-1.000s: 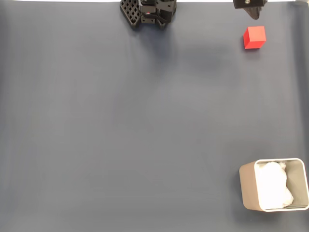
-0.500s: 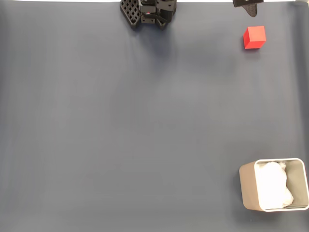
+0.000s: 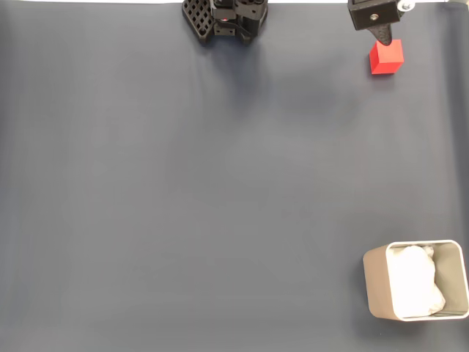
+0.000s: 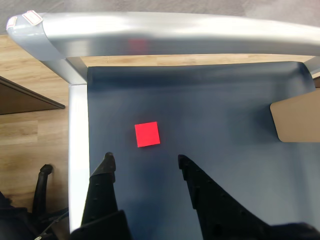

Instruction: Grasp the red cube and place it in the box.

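Gripper: the black two-finger gripper hangs high over the dark blue mat, its two fingers spread wide with nothing between them.
Cube: the small bright red cube sits flat on the mat, just past the fingertips and about in line with the gap between them in the wrist view. In the fixed view it lies near the top right edge, partly under the gripper.
Box: the beige box with round corners and thin walls stands in the bottom right corner of the fixed view, far from the cube, with lumpy white padding inside.
How to do it well: I think the gripper should move a little forward, keep the cube in the middle of the gap, go straight down, then squeeze on two flat sides.
Count: one cube, one box, two grippers.
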